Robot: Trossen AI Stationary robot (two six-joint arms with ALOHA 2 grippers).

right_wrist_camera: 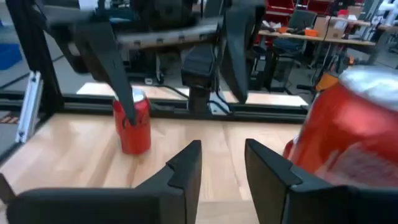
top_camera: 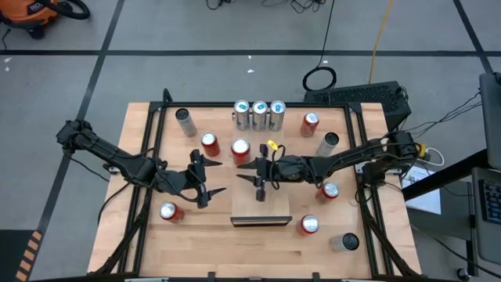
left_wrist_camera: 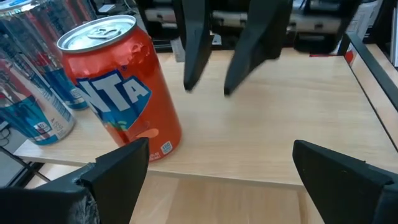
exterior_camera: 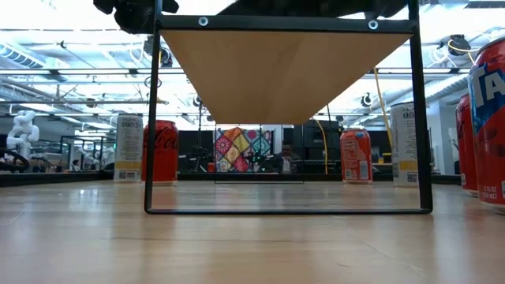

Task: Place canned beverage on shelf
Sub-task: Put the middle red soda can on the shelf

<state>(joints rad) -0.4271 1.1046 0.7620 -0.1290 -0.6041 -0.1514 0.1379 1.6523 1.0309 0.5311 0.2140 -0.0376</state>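
The shelf (top_camera: 262, 207) is a pale wood panel on a black frame at the table's middle; the low view shows its underside (exterior_camera: 284, 71). A red Fanta can (left_wrist_camera: 118, 93) stands upright on the shelf by its left edge (top_camera: 240, 150). My right gripper (right_wrist_camera: 222, 149) hovers level over the shelf, pointing toward the table's left, with the can (right_wrist_camera: 354, 137) beside it on the far side. Its fingers stand a little apart with nothing between them. My left gripper (left_wrist_camera: 219, 149) waits open at the shelf's left edge (top_camera: 221, 176), facing the right gripper (left_wrist_camera: 221, 68).
Three silver-and-blue cans (top_camera: 258, 114) stand in a row at the far edge. Red cans (top_camera: 209, 143) (top_camera: 310, 123) (top_camera: 329, 190) (top_camera: 308, 225) (top_camera: 168, 211) and silver cans (top_camera: 185, 121) (top_camera: 329, 143) (top_camera: 344, 243) are scattered around the shelf. The shelf's near half is bare wood.
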